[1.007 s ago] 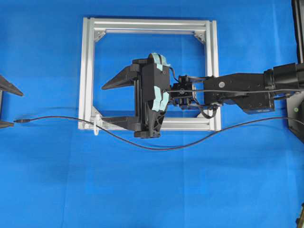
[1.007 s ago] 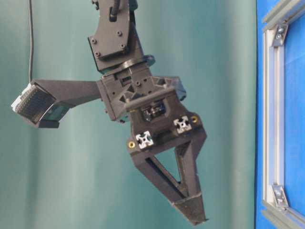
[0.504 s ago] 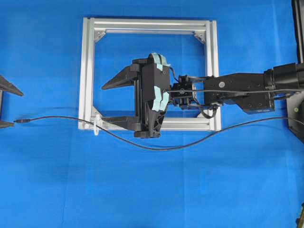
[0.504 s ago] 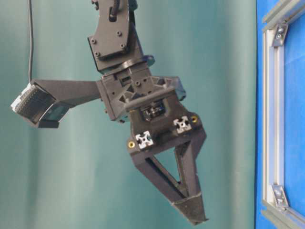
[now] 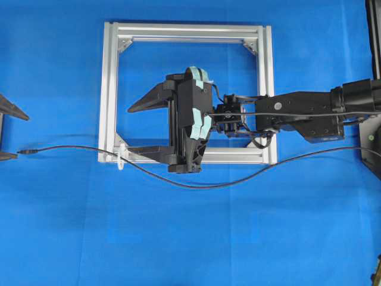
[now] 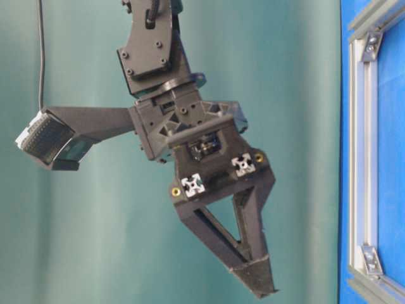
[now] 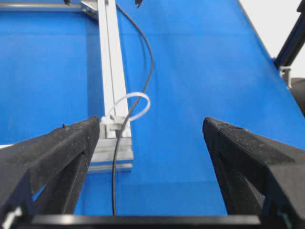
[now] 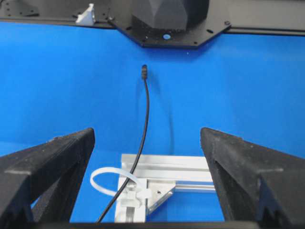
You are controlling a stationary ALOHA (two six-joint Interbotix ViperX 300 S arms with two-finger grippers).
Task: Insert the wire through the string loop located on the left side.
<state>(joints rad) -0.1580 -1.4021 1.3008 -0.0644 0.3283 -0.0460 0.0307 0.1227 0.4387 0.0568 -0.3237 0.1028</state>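
The thin black wire (image 5: 196,186) curves across the blue table from the right edge to its plug (image 5: 22,152) at the far left. It appears to pass through the small white string loop (image 5: 121,161) at the frame's lower-left corner. My right gripper (image 5: 129,131) hovers open over the frame, just right of the loop, holding nothing. My left gripper (image 5: 8,133) stands open at the left edge, its jaws on either side of the plug without touching it. In the left wrist view the wire (image 7: 113,181) crosses the loop (image 7: 148,103). The right wrist view shows the loop (image 8: 91,180) and plug (image 8: 144,70).
The square silver aluminium frame (image 5: 109,89) lies at the back centre, and my right arm (image 5: 297,113) reaches over its right rail. A black base plate (image 8: 167,19) stands beyond the plug. The table's edge (image 7: 257,38) runs along the right of the left wrist view.
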